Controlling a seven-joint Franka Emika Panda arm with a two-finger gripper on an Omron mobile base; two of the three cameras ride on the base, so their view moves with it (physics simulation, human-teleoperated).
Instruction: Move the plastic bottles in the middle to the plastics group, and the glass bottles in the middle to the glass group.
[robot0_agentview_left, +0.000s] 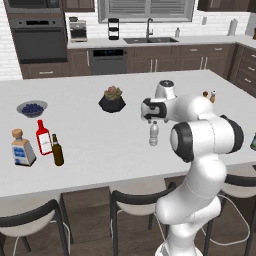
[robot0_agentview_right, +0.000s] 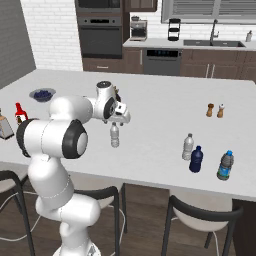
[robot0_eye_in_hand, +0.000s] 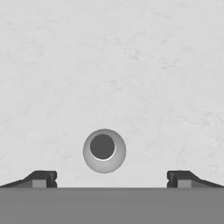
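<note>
Hand view looks straight down on the clear water bottle, its cap centred between spread fingertips: jaws released, nothing grasped, apparently aligned for a descent. Farther left on the counter, the brown bottle stands beside the glass group.

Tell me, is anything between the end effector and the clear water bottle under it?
No. The end effector hangs open directly above the clear water bottle, whose cap shows between the spread fingertips with bare counter around it.
</note>
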